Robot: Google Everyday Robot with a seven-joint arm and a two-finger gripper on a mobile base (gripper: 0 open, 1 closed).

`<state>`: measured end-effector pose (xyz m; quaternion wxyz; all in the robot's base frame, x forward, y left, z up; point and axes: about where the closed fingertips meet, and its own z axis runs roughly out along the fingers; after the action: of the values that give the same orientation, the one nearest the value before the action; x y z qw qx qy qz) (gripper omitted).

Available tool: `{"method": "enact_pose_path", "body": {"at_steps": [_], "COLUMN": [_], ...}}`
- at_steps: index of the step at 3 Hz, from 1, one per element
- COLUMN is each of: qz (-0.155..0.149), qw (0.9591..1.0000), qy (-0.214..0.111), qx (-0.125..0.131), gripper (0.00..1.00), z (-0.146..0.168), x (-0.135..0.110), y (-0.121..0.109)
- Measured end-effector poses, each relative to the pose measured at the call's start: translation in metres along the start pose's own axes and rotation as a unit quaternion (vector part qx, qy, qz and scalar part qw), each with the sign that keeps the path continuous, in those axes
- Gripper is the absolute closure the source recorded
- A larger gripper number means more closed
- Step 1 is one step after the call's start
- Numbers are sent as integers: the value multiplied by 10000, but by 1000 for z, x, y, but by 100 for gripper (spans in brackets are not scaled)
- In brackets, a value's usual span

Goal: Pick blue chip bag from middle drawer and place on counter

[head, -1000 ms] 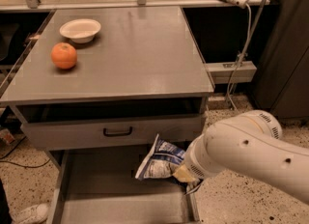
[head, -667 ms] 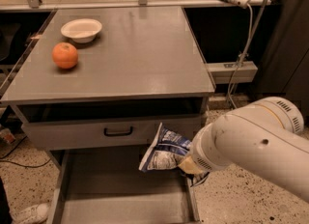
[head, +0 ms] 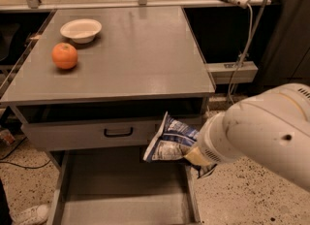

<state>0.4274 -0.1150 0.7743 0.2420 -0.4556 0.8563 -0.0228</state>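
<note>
Blue chip bag [head: 170,144] hangs pinched at one end in the gripper [head: 193,155], above the open middle drawer [head: 121,197] and just below the counter [head: 135,54] edge. Risk: on the lift, the bag snags the overhang and slips from the thin foil grip. Orange [head: 65,56] and bowl [head: 81,29] sit well apart, so collision is unlikely.

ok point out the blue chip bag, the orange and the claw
blue chip bag [head: 168,141]: camera view, middle of its crinkled foil face.
orange [head: 65,56]: camera view, centre of the fruit.
claw [head: 188,155]: camera view, where it grips the bag's right end, above the middle drawer [head: 121,195].
</note>
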Motion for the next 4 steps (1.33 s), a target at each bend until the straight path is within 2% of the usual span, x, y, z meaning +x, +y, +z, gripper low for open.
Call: {"method": "enact_pose_path", "body": {"at_steps": [1,2,3,4], "qz": [-69,-181,-182,-126], "qw": [9993,9975,9972,9969], "qy": [-206,-420,-465,-563], "qx": [308,540,559,535], "gripper": [100,100,100,100], "z": [-39,-66,-68,-65], "x": [-20,-47,-51,-61], "y": [-25,-52,-54,-66]}}
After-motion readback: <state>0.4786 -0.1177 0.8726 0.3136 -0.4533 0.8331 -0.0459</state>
